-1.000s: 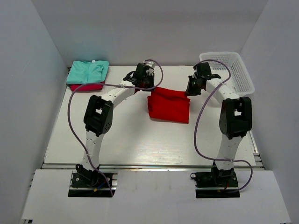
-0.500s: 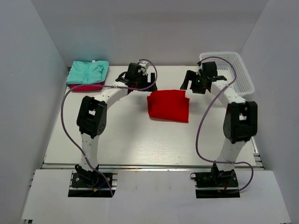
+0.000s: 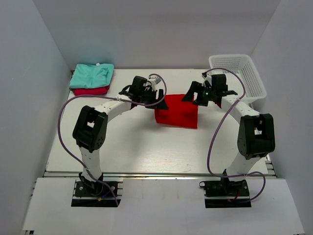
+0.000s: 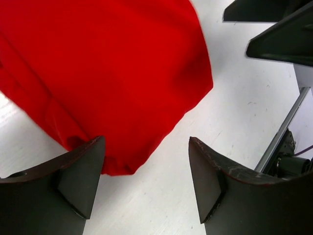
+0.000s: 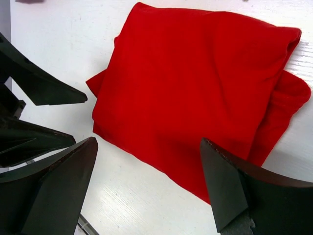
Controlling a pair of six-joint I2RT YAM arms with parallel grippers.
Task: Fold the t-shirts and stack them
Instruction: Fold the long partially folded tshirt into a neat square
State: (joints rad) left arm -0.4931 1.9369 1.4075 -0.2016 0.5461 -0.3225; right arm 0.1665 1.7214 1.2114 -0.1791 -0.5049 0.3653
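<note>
Left gripper (image 4: pixel 146 169): jaws spread wide, nothing between them. One finger (image 4: pixel 73 181) sits over the hem of the bright red t-shirt (image 4: pixel 107 73); the other is over bare table (image 4: pixel 161 205). Right gripper (image 5: pixel 147 161): also gaping and empty, with the red bundle lying in front of the gap and partly in it.

Change over the last second: both grippers were closed at the shirt's far edge, and have since opened wide. From overhead, the left gripper (image 3: pixel 155 100) and right gripper (image 3: pixel 193 95) now flank the red t-shirt's (image 3: pixel 177 115) far corners. The cloth has barely shifted and stays a compact folded rectangle at mid-table. I read this as lining up a two-handed pickup to carry it to the stack, not another fold.

The stack is at the far left corner: the mint t-shirt (image 3: pixel 92 76) lies on the crimson t-shirt (image 3: pixel 90 91).

Hard to make out:
- whether either fingertip actually touches cloth or table
- the shirt's far edge, masked by both grippers from above
- most of the crimson shirt, which shows only a strip
- a loose lobe bulging from the bundle's side in the right wrist view, which may slip
</note>
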